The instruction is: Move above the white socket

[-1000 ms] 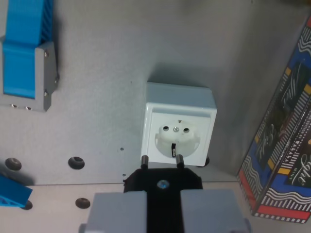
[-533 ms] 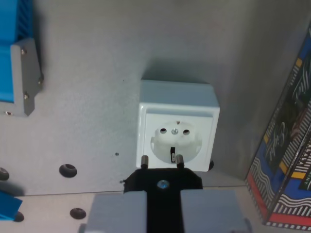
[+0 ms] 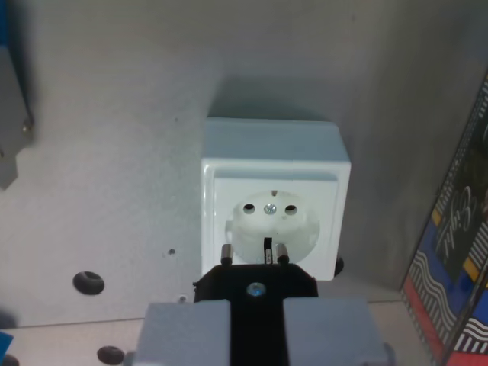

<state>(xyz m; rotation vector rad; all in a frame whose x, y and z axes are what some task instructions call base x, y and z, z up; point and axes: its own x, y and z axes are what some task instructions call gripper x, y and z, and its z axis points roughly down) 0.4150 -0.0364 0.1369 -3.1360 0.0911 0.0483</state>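
Note:
The white socket (image 3: 273,203) is a square box with a round recess and two pin holes, standing on the grey plate in the middle of the wrist view. My gripper (image 3: 256,328) is at the bottom centre, its grey fingers (image 3: 187,334) shut on a black plug (image 3: 255,286). The plug's two metal pins (image 3: 226,252) point at the lower rim of the socket's recess. The pins overlap the socket's front face in the picture.
A patterned dark box (image 3: 457,259) stands at the wrist view's right edge. A grey bracket (image 3: 11,114) shows at the left edge. The grey plate (image 3: 114,191) has dark holes (image 3: 88,282) at lower left.
The camera has moved toward the socket: it now looks bigger and more centred over the plug pins. The blue part at the left has slid mostly out of view.

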